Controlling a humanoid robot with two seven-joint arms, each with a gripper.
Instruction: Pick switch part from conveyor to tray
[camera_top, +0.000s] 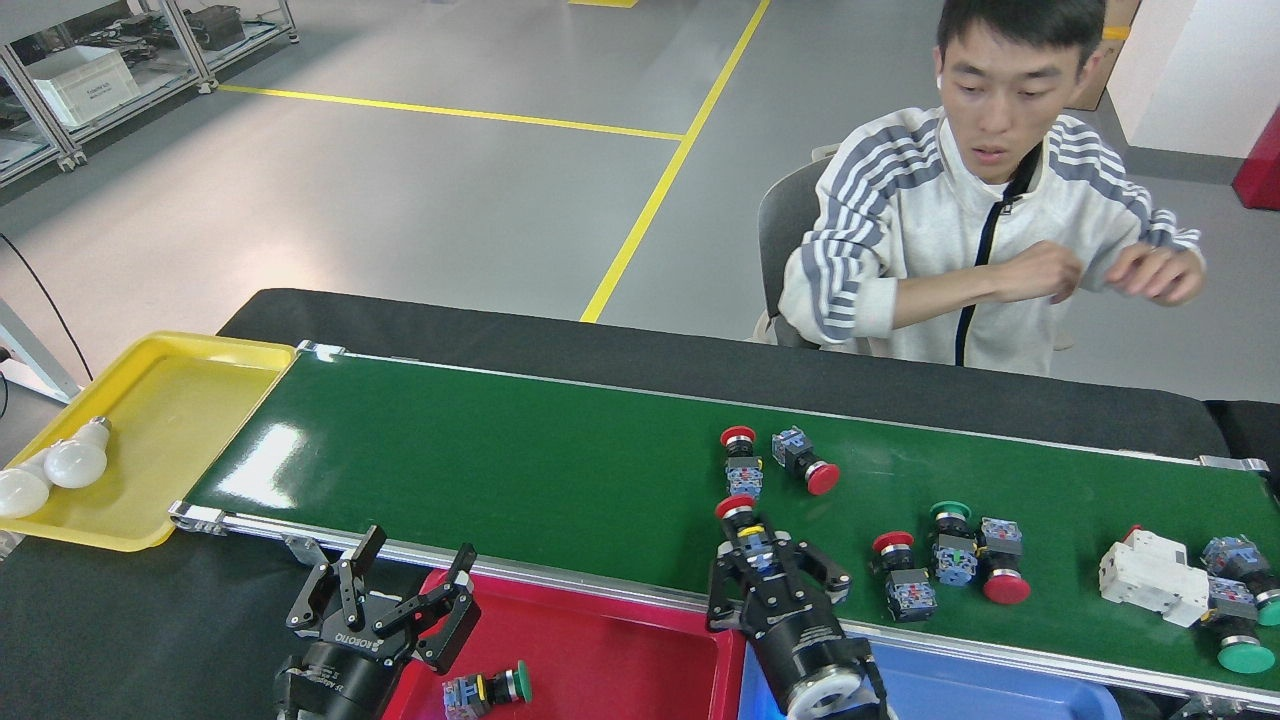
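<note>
Switch part, red-capped: above the conveyor near edge, right gripper fingers closed around its body, already lifted. Red tray: one green-capped switch delivered. Left gripper: spread open, empty; several switches remain rightward.

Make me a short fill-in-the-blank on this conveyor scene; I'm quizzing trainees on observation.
1. The two light bulbs lie in the ____ tray.
2. The right tool is around a switch part with a ____ cap.
3. The one switch part already delivered lies in the ____ tray.

Missing words: yellow; red; red
</note>
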